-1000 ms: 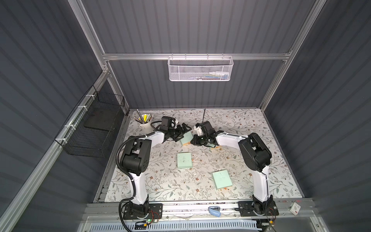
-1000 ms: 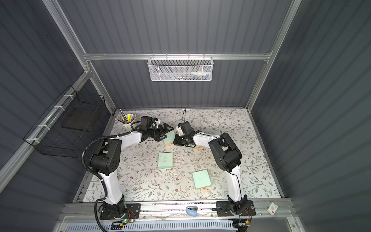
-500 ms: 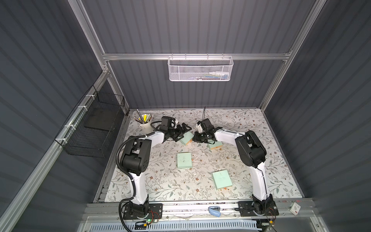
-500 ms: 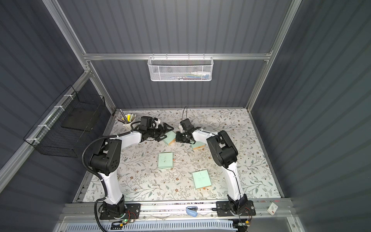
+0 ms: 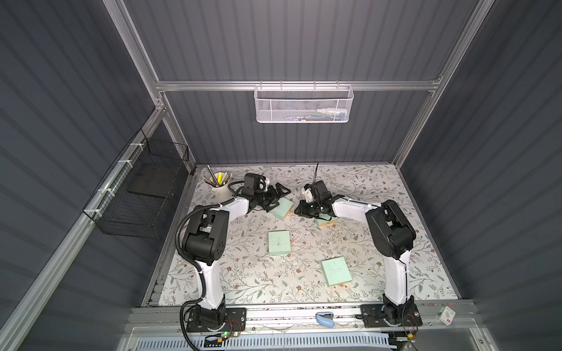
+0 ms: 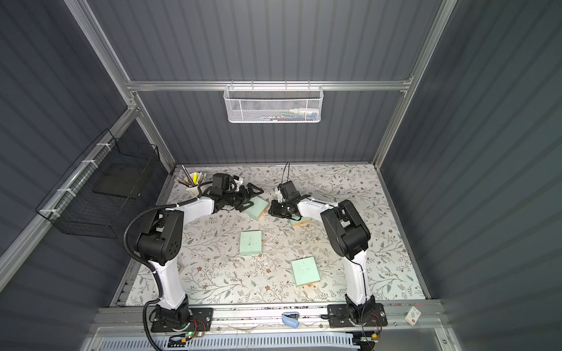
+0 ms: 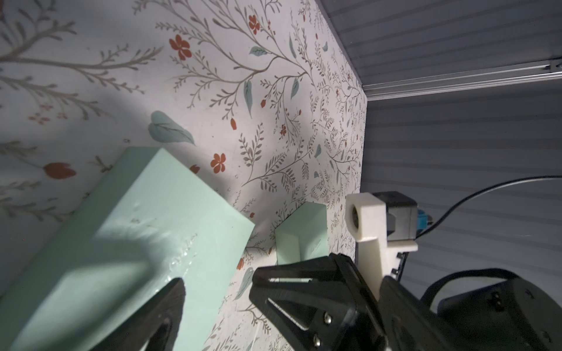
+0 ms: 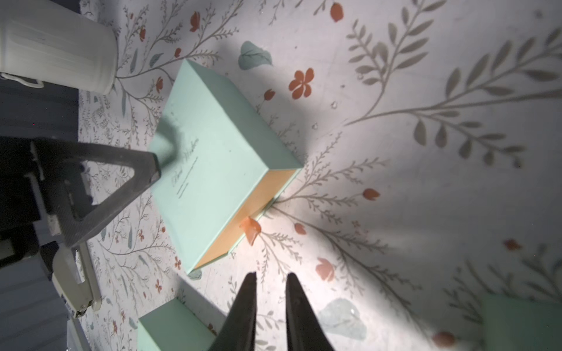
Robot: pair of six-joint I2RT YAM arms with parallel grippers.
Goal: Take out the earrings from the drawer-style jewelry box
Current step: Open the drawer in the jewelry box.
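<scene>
In both top views I am reaching both arms to the far end of the desk [image 5: 243, 273]. The jewelry box [image 5: 281, 207] between my grippers is showing only its mint lid there, and two other mint boxes [image 5: 279, 246] are lying nearer the front.

My right wrist view is showing what those miss. The box's orange drawer end [image 8: 240, 215] is sitting flush in its sleeve, with an orange pull tab [image 8: 251, 231] sticking out. Tiny pale glints, seemingly the earrings [image 8: 334, 104], are lying on the bare desk just beside the box, too small to be sure.

My right gripper [image 8: 270, 288] is hovering near the tab with its fingers slightly apart, gripping nothing. My left gripper [image 7: 219, 278] is standing wide apart with one finger [image 8: 143, 173] hanging over the lid. I cannot tell whether it is touching.
</scene>
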